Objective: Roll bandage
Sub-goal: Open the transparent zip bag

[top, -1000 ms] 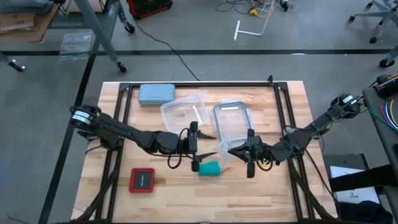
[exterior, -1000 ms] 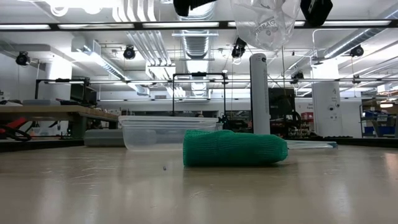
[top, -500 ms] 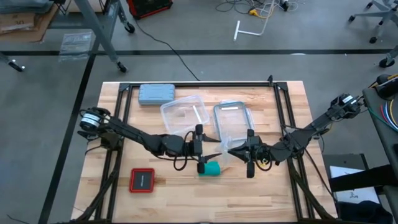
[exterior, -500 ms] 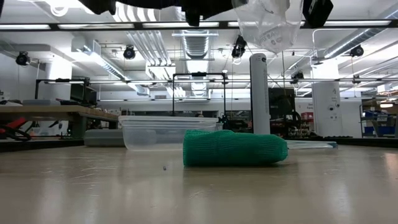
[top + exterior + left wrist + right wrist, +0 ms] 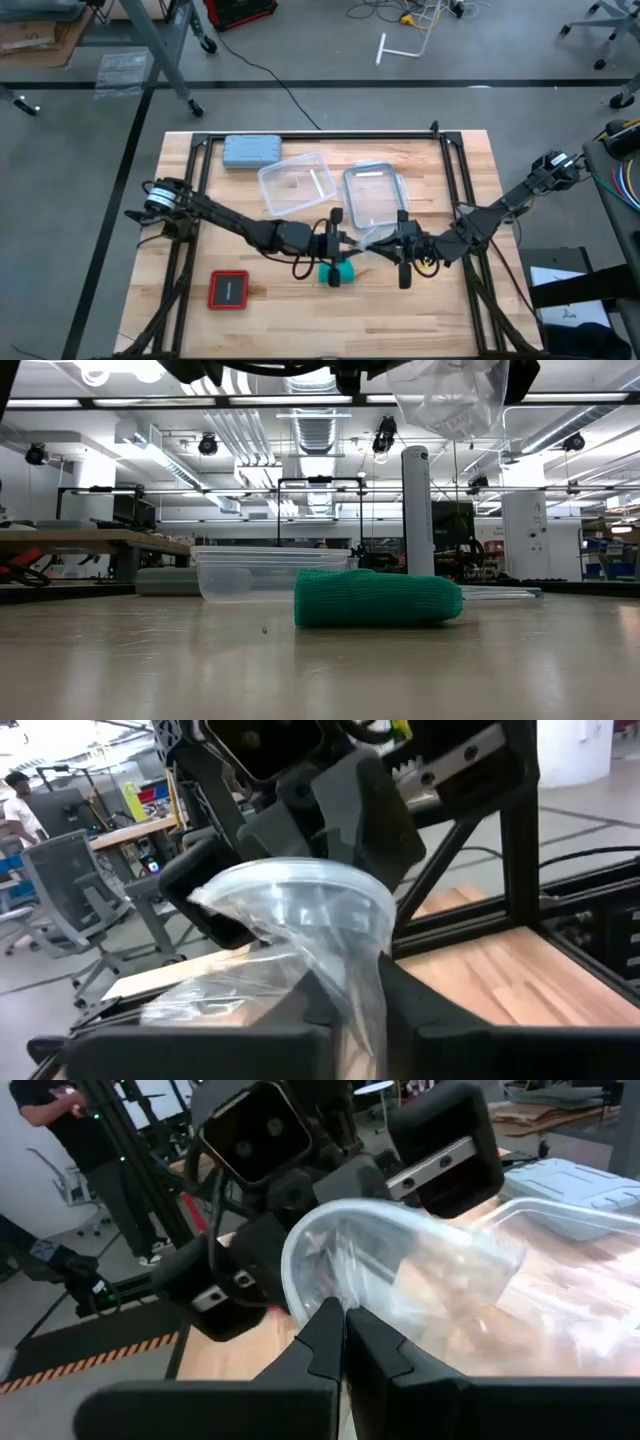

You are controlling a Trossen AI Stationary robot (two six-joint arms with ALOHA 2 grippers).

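The bandage (image 5: pixel 340 272) lies rolled on the counter (image 5: pixel 430 300) beneath my end effectors; only the right end effector (image 5: pixel 392 240) pinches a clear plastic bag (image 5: pixel 365 238) above it. I judge bagging comes next: I need the mouth spread wide.

1. Bandage (image 5: pixel 378 600): teal-green knit cloth, wound into a short fat roll.
2. Pose: lying on its side on the wooden desk (image 5: pixel 270 310), long axis level.
3. Location: mid-desk toward the near edge; partly hidden under the arms from above (image 5: pixel 342 273).
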